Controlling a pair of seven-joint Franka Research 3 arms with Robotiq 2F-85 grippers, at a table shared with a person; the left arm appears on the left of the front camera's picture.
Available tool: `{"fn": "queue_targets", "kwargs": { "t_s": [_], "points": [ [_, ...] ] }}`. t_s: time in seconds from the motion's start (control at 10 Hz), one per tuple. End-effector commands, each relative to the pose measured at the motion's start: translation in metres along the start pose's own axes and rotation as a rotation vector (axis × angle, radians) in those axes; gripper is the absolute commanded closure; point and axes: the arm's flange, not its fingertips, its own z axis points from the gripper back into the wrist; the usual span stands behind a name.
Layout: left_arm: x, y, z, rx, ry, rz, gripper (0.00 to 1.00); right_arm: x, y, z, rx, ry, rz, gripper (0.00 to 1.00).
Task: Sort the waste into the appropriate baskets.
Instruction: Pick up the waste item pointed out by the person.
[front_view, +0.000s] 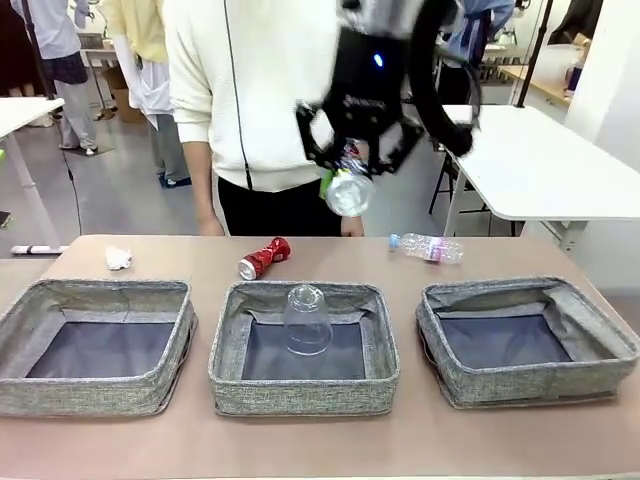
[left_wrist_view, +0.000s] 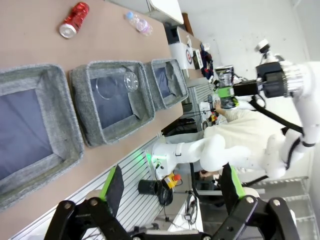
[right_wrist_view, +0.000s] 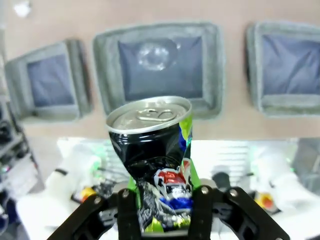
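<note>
My right gripper (front_view: 350, 160) hangs high over the middle of the table's near side, shut on the dark crushed can (front_view: 349, 190). In the right wrist view the can (right_wrist_view: 152, 145) stands between the gripper's (right_wrist_view: 165, 212) two fingers, top end outward, in front of the middle basket (right_wrist_view: 102, 65). A clear plastic cup (front_view: 307, 320) sits upside down in the middle basket (front_view: 300, 395). The left basket (front_view: 95, 400) and right basket (front_view: 530, 385) hold nothing. Beyond the baskets lie a red soda can (front_view: 264, 257), a clear bottle (front_view: 428, 247) and a paper wad (front_view: 118, 258). My left gripper (left_wrist_view: 172, 187) is open, off the table's near side.
A person in a cream top (front_view: 250, 90) stands at the far edge, behind my right gripper. A white table (front_view: 550, 165) stands at the back right. Bare tabletop (front_view: 320, 440) runs along the near edge in front of the baskets.
</note>
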Motion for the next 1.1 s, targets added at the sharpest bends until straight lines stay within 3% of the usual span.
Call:
{"fn": "queue_targets", "kwargs": {
  "t_s": [0.0, 0.3, 0.5, 1.0],
  "points": [
    [-0.001, 0.0, 0.002, -0.009, 0.003, -0.008, 0.0, 0.005, 0.018, 0.038, -0.03, 0.046, 0.039, 0.6],
    [-0.001, 0.0, 0.002, -0.009, 0.003, -0.008, 0.0, -0.002, 0.024, 0.076, 0.003, -0.035, 0.051, 0.6],
    [-0.001, 0.0, 0.002, -0.009, 0.003, -0.008, 0.0, 0.001, 0.014, 0.087, 0.065, 0.0, 0.086, 0.6],
    [-0.001, 0.0, 0.002, -0.009, 0.003, -0.008, 0.0, -0.005, 0.019, 0.08, 0.021, -0.028, 0.079, 0.6]
  ]
}}
